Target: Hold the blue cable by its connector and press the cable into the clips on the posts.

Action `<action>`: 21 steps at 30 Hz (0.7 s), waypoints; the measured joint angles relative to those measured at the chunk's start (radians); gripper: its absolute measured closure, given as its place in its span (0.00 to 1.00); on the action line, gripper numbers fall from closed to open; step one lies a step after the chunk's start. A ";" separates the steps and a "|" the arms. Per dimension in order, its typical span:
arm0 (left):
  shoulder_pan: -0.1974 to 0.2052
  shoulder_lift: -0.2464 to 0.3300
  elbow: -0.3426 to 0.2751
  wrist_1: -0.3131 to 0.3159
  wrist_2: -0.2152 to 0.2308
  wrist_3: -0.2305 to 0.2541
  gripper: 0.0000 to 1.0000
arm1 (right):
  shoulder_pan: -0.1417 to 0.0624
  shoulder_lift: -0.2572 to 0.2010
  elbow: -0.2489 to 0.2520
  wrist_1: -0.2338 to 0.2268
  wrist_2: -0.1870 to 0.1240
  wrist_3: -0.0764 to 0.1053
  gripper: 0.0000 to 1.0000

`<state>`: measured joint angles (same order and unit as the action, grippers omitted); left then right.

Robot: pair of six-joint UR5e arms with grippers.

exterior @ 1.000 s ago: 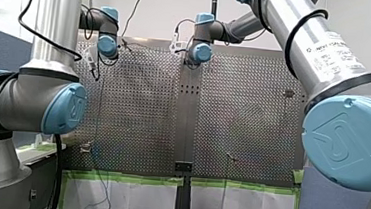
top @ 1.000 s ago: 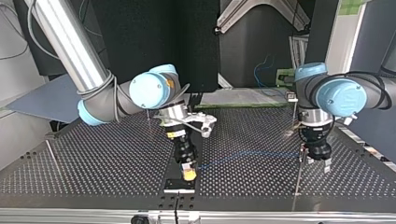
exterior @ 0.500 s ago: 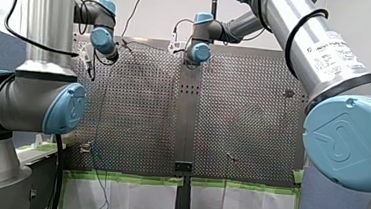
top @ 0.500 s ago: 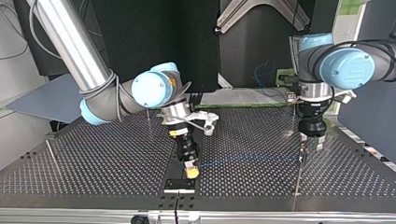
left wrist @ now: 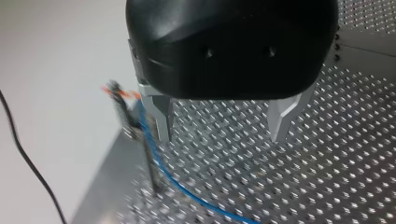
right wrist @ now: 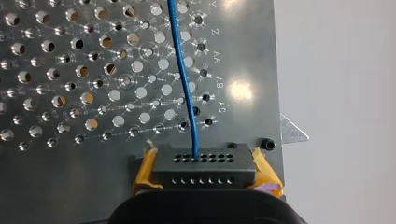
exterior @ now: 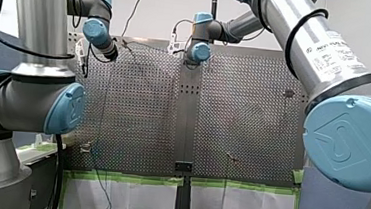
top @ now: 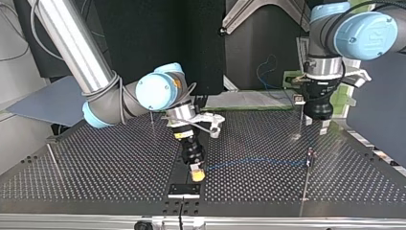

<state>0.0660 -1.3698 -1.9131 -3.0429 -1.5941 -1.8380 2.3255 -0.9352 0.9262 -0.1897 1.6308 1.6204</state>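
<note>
— Right gripper (right wrist: 204, 170) of the robot: what does it have?

— Low over the perforated metal table (top: 119, 167), at the near edge in the top view, it faces a slim metal post (top: 305, 187) at that view's right. The thin blue cable (right wrist: 184, 79) runs across the table from that post to the black rectangular connector (right wrist: 204, 163), which the yellow pads (right wrist: 145, 170) pinch firmly.

— How should the pressing go?

— Probably by holding the connector steady with the cable lightly taut and pushing squarely into the post's small clip (left wrist: 122, 99). A sideways shove could bend so slender a post. Whether the cable sits in the clip is too blurred to tell.

— And the arms' poses?

— The right one slants its gripper down towards the table. The robot's left gripper (left wrist: 222, 123), black with metal fingers, hangs spread wide and empty. It points down, lifted above the table, with the post just beside one finger.
</note>
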 joint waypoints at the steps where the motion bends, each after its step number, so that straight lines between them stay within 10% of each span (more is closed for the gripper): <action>1: 0.000 0.007 0.005 -0.005 0.001 0.008 0.00 | 0.000 0.000 0.000 0.000 0.000 0.000 1.00; 21: -0.021 0.017 0.086 -0.043 0.046 0.191 0.00 | 0.004 0.000 0.000 0.002 0.000 0.001 1.00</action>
<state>0.0452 -1.3533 -1.8275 -3.0860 -1.5481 -1.6469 2.3290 -0.9352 0.9262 -0.1874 1.6307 1.6218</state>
